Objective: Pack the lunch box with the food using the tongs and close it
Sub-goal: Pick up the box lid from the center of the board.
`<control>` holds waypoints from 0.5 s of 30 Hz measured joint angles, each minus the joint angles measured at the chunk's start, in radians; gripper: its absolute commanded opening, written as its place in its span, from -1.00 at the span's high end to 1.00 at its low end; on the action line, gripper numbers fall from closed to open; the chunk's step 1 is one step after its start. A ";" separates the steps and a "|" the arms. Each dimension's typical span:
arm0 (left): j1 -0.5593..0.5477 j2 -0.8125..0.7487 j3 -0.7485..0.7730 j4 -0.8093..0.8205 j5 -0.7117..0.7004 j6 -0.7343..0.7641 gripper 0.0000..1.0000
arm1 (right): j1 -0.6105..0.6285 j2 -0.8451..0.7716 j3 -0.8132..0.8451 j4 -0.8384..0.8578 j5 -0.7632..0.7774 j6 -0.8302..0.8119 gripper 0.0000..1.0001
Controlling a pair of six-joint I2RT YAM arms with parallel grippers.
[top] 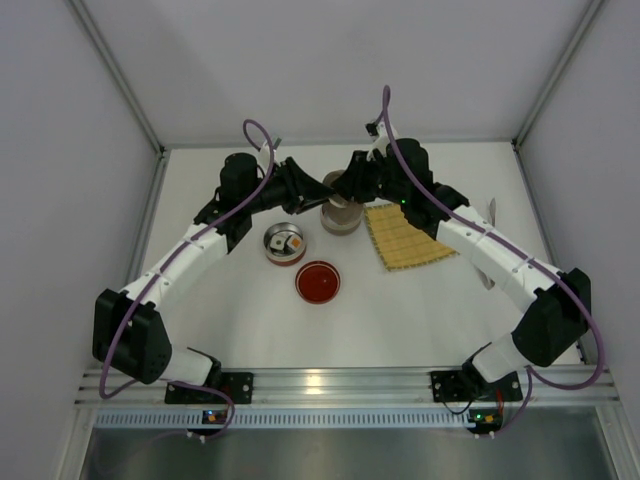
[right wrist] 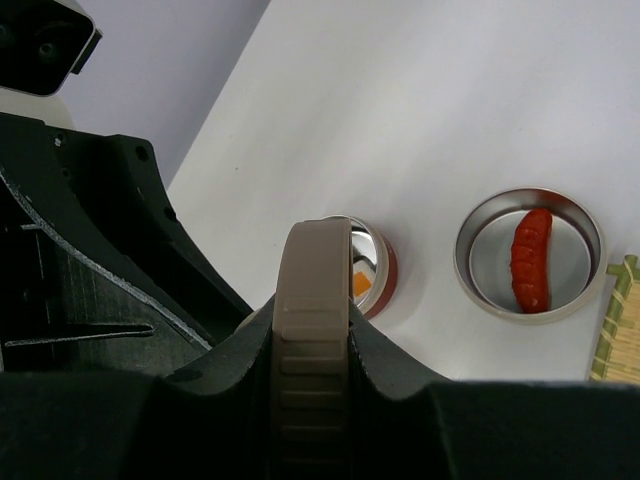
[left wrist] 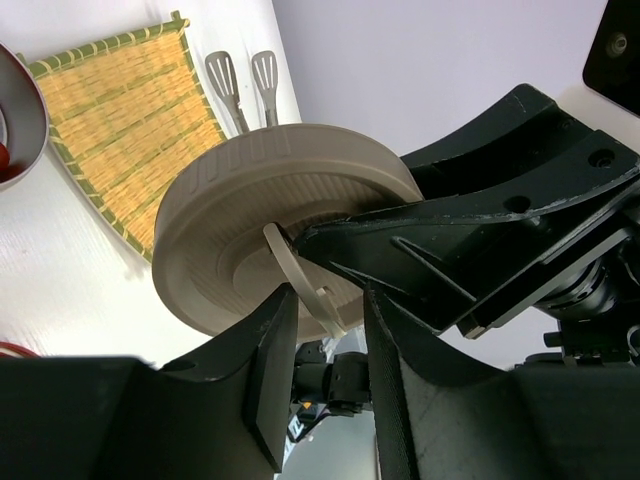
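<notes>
You're at closing: right gripper (right wrist: 312, 335) clamped on the upright lid (left wrist: 255, 190), left gripper (left wrist: 325, 345) jaws apart at its clip (left wrist: 288, 258), near the table's (top: 420, 310) far edge; next, lay it flat.

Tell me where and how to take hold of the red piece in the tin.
Probably best: grip the red piece across its narrow middle, bringing the tongs straight down from above. It lies flat in a shallow tin whose raised wall blocks a sideways approach. Its long sides have free room for the tips, while its ends sit close to the rim.
</notes>
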 measured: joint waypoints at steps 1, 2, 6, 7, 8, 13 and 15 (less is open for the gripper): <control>0.000 0.000 0.000 0.000 -0.002 0.001 0.29 | 0.000 0.000 0.000 0.000 -0.003 0.006 1.00; 0.000 0.000 0.000 0.000 -0.002 0.003 0.30 | 0.000 0.000 0.000 0.000 -0.003 0.010 1.00; 0.000 0.000 0.000 -0.001 -0.003 0.004 0.31 | 0.000 0.000 0.000 0.000 -0.003 0.031 1.00; 0.000 0.000 0.000 -0.001 -0.004 0.004 0.31 | 0.000 0.000 0.000 0.000 -0.003 0.034 1.00; 0.000 0.000 0.000 -0.002 -0.005 0.003 0.33 | 0.000 0.000 0.000 0.000 -0.003 0.036 1.00; 0.000 0.000 -0.005 -0.005 -0.010 0.003 0.40 | 0.000 0.000 0.017 -0.004 -0.001 0.045 1.00; 0.000 0.000 -0.008 -0.008 -0.014 0.003 0.43 | 0.000 0.000 0.026 -0.006 0.001 0.050 1.00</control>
